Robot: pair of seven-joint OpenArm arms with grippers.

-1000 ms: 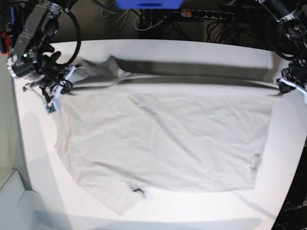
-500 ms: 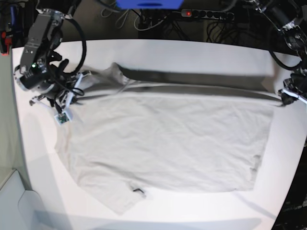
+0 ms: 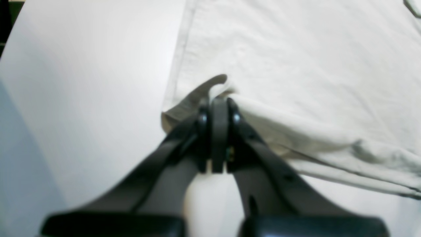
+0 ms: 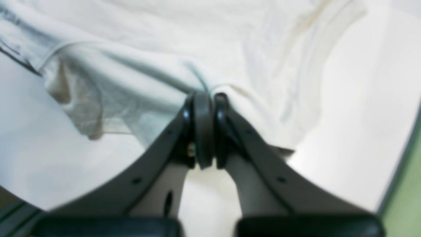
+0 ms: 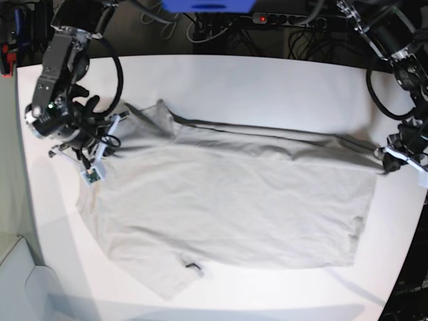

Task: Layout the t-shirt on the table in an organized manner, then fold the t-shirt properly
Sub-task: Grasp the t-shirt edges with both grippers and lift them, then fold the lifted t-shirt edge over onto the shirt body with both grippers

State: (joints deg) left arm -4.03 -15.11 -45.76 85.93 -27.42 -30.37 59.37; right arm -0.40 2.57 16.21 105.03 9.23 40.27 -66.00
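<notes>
Base view: the t-shirt lies spread over the white counter, wrinkled, covering most of its middle; only this view shows the whole garment.
T-shirt far edge: raised a little between the two arms, throwing a thin dark shadow on the counter behind it.
T-shirt near edge: flat on the counter, with a small dark mark close to the near hem.
Right pincer: at the shirt's corner on the base view's left side; the jaws themselves are too small to read from here.
Left pincer: at the shirt's opposite far corner, near the counter's edge.
Behind the counter: a black power strip with a red light and loose cables, seen in the base view alone.
Left wrist view: the left pincer is clamped tight on a bunched fold of the t-shirt; a small flap of cloth sticks up past the fingertips, and the hem runs off along bare counter beside it.
Right wrist view: blurred, yet the right pincer is plainly closed on gathered t-shirt cloth, which hangs in a loose pouch away from the fingertips, above the counter.
Right wrist view, lower corner beside the counter: a green strip past the counter's edge.
</notes>
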